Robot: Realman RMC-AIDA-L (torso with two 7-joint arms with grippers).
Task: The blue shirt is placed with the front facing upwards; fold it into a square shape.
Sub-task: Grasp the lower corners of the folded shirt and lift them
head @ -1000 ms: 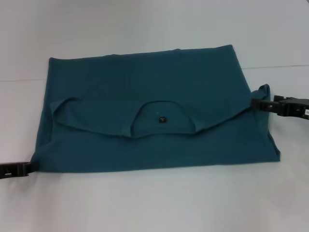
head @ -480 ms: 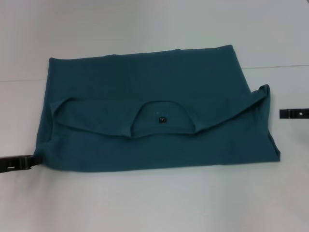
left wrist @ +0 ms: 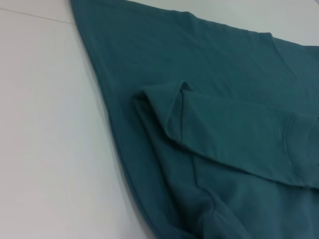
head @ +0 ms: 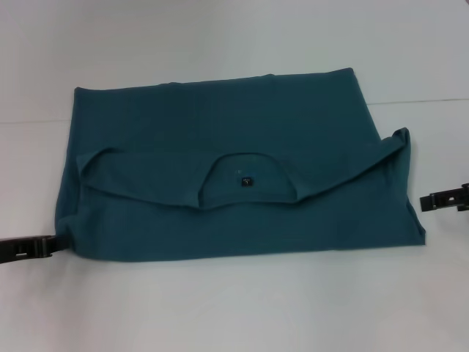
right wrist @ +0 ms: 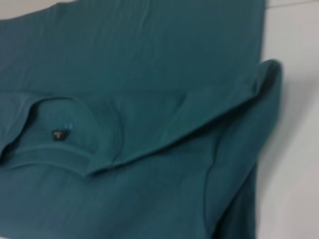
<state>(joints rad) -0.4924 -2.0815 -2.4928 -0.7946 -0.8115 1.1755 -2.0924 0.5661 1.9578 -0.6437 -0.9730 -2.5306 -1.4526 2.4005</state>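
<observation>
The blue shirt lies flat on the white table, its top part folded down toward me so the collar and small dark neck tag face up mid-cloth. My left gripper is low at the shirt's near left corner, its tip touching the hem. My right gripper hovers just off the shirt's right edge, apart from the cloth and holding nothing. The left wrist view shows the folded sleeve edge. In the right wrist view the tag and the raised right fold are visible.
A white table surrounds the shirt, with a faint seam line running across behind it. Bare surface shows in front of the shirt and on both sides.
My right gripper drew away from the shirt's raised right fold, to the right, and now sits lower. My left gripper crept up and rightward to the near left corner.
</observation>
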